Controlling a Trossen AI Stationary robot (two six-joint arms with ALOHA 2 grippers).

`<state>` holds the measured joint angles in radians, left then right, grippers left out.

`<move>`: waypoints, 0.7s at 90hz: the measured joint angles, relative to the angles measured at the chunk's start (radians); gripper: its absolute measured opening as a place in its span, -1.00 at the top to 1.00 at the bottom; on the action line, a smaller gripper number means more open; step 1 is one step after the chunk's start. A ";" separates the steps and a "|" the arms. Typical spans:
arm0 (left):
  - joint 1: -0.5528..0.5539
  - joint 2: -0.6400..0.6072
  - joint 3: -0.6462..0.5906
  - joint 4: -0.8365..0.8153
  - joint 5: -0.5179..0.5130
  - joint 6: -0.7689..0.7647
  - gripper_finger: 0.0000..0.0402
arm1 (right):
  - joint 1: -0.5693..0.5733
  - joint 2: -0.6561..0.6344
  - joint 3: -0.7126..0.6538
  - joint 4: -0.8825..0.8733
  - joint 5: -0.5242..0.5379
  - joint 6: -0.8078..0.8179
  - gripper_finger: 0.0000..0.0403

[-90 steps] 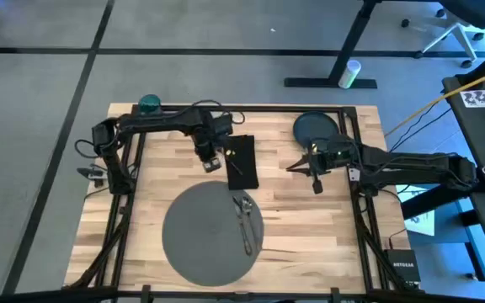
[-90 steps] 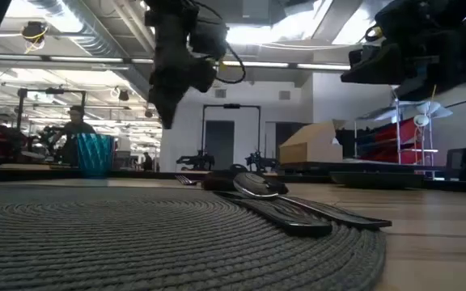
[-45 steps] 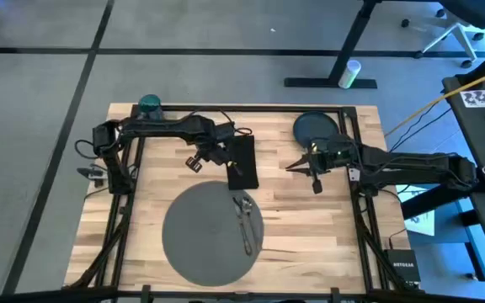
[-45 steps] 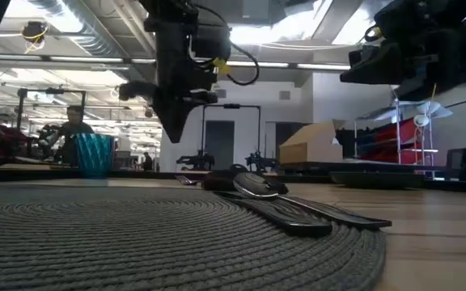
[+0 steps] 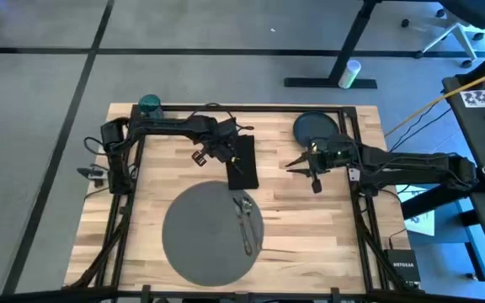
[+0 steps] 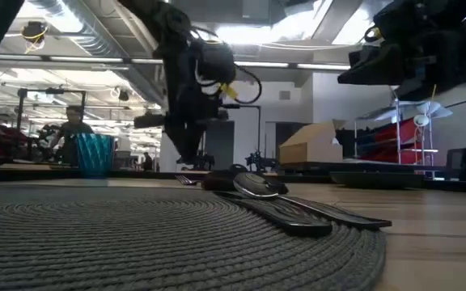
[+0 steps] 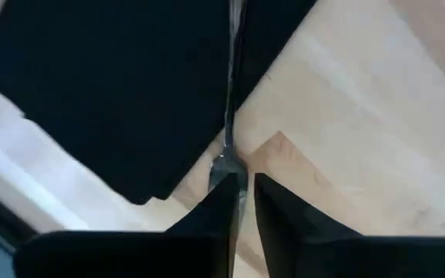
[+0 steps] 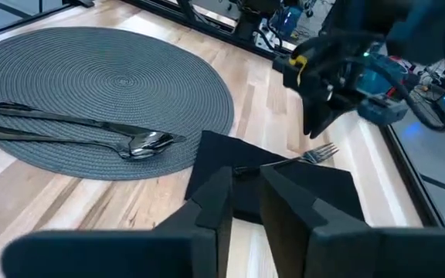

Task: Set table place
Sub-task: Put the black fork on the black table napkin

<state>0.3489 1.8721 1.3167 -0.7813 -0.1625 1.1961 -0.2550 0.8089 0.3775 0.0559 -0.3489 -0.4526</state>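
A black cloth napkin (image 5: 242, 164) lies on the table (image 5: 310, 236), just beyond the round grey mat (image 5: 200, 240). A metal fork (image 8: 280, 164) lies across the napkin. My left gripper (image 5: 202, 156) stands at the napkin's left edge, just above the fork's tine end. Two metal utensils (image 8: 91, 131), one of them a spoon, rest on the mat's right side. The dark plate (image 5: 316, 127) sits at the far right and the teal cup (image 5: 149, 103) at the far left corner. My right gripper (image 5: 297, 166) hovers right of the napkin, shut on nothing. My left gripper has nothing between its two fingers. The fingers (image 8: 312, 127) slant down from the table's left and end above the fork. The fork's handle (image 7: 231, 69) lies on the napkin.
Black frame rails (image 5: 349, 143) run along the table's far, left and right sides. Bare wood shows left of the mat (image 5: 154, 172) and between the napkin and the plate (image 5: 276, 160). In the low view a person (image 6: 71, 125) is in the room beyond the table.
My left gripper has come lower and has tipped from pointing straight down to slanting toward the napkin. It has stayed by the napkin's left edge.
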 joint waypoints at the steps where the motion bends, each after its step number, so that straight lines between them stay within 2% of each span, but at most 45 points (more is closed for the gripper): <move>1: 0.000 0.001 0.000 0.002 0.000 0.000 0.82 | 0.000 0.000 0.000 0.000 0.000 0.000 0.74; 32: 0.008 0.004 0.000 0.023 0.010 0.063 0.62 | 0.000 0.000 0.000 0.000 0.001 0.000 0.74; 63: 0.027 0.080 0.001 0.088 0.031 0.064 0.59 | 0.000 0.000 0.000 -0.006 0.001 -0.001 0.74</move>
<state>0.3759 1.9522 1.3175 -0.6937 -0.1319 1.2602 -0.2554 0.8092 0.3775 0.0495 -0.3481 -0.4534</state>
